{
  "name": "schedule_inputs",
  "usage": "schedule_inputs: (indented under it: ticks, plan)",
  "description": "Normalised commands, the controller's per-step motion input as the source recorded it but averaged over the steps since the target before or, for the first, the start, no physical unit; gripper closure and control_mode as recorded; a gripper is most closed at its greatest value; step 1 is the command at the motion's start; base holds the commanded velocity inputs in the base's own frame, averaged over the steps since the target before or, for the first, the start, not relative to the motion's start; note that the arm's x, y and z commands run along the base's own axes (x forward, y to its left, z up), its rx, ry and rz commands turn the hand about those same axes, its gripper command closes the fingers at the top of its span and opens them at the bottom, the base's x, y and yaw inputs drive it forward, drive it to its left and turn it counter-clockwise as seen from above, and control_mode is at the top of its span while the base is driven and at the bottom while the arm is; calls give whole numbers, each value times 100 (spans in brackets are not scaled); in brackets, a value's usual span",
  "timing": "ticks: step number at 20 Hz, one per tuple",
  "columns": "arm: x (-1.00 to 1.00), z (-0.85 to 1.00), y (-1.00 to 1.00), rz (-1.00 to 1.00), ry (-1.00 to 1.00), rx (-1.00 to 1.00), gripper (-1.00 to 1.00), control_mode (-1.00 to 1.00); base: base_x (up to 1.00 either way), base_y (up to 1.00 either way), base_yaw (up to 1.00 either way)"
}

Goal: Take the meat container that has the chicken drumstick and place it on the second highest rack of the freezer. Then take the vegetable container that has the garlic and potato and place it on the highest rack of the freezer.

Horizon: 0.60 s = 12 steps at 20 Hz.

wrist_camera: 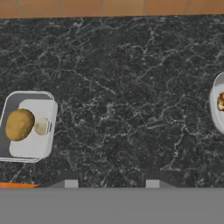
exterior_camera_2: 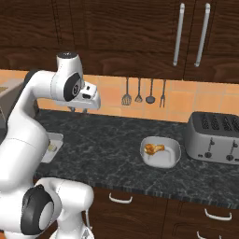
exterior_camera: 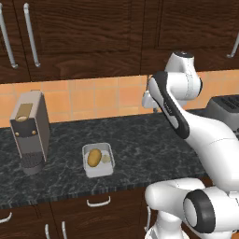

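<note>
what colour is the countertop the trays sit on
Black with fine white marble veining, the countertop shows best in the hand view.

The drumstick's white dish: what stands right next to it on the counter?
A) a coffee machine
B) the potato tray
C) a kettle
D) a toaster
D: in the right base view the dish holding the drumstick sits just left of the silver toaster, while the coffee machine and the potato tray are farther left along the counter.
</note>
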Motion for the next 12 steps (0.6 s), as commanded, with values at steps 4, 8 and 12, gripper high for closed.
schedule_inputs:
  ticks: [4,8,12]
  plan:
    - [-11,0,-12,-1,-1,2,-100,-100,0,0,0]
    - [-24,0,-62,-7,0,12,-100,-100,0,0,0]
    - [-15,-17,-90,-29,9,3,-100,-100,0,0,0]
